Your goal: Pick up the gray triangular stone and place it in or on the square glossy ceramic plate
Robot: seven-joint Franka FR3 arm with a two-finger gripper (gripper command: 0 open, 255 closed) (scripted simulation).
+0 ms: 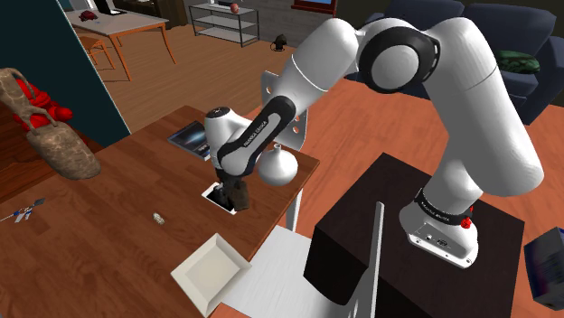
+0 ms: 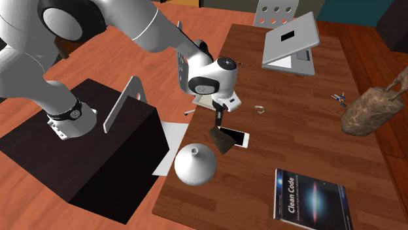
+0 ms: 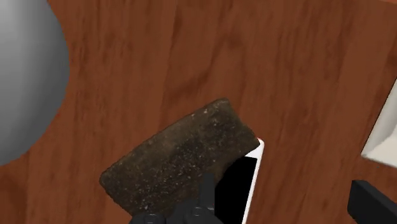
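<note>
In the shoulder view we see the gripper (image 1: 232,185) low over the wooden table (image 1: 108,235), right at the stone (image 1: 239,191), a dark brown-grey wedge beside a white smartphone (image 1: 220,197); the square white plate (image 1: 212,271) sits well apart from it, near the table edge toward that view's bottom; a white round flask (image 1: 278,165) stands just beside the hand. In the second exterior view the stone lies under the fingertips and touches one end of the smartphone, with the flask near it; a book (image 2: 307,196) and a laptop (image 2: 291,42) lie farther off. In the wrist view the fingers (image 3: 375,205) stand apart, released and clasping nothing; one is at the stone's edge, the other beyond the smartphone; whether the stone rests on the smartphone's corner we cannot tell. We judge the stone stiff, rough and fairly heavy, unlikely to slip or break; the hold should go across its narrower width, near the middle, clear of the smartphone; the plate may chip, so a gentle set-down suits.
</note>
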